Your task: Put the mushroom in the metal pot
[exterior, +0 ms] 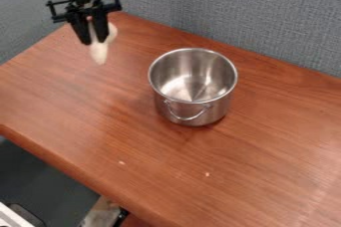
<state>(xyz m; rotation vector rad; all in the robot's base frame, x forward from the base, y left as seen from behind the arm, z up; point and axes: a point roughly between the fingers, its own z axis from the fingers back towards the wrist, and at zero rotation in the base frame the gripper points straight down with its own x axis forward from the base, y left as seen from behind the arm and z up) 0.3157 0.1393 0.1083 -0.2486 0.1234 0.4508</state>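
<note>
The small cream-white mushroom hangs in the air above the back left of the table, with my black gripper shut on its upper part. Its lower end shows below the fingertips. The shiny metal pot stands upright near the table's middle, to the right of the gripper and lower in the picture. Its inside looks empty, and a small loop handle faces the front.
The brown wooden table has its front edge running diagonally at the lower left, with a drop to the floor beyond. A grey-blue wall stands behind the table.
</note>
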